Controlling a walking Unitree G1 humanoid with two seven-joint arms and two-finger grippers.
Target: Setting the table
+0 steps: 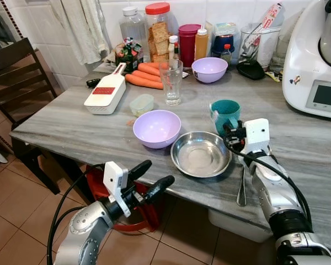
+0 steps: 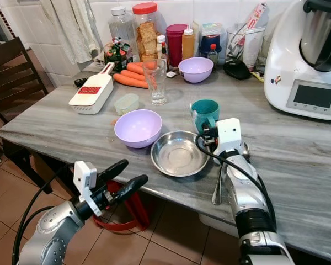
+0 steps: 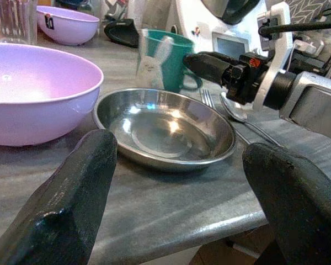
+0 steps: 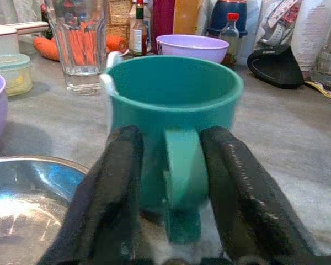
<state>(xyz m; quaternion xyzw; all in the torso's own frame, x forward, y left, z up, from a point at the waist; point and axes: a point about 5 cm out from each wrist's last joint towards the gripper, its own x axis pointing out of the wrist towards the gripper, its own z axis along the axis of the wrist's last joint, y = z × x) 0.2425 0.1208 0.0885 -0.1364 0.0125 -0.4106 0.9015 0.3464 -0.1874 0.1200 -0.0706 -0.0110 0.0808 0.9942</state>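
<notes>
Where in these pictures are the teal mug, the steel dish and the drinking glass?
teal mug (image 4: 174,91): right wrist view, front wall under the rim.
steel dish (image 1: 201,154): left eye view, middle of its bare bottom.
drinking glass (image 1: 171,83): left eye view, middle of its side.

Bare grey table (image 1: 71,130) lies open along the near left edge. Centre crowded: lilac bowl (image 1: 156,128) touching steel dish (image 1: 201,153), teal mug (image 1: 226,113) just behind. White appliance (image 1: 314,61) blocks far right.

Our right arm reaches forward over the table, our right gripper (image 4: 171,182) with fingers parted on either side of a handle. Our left arm is bent low, our left gripper (image 1: 149,178) spread open, holding nothing.
</notes>
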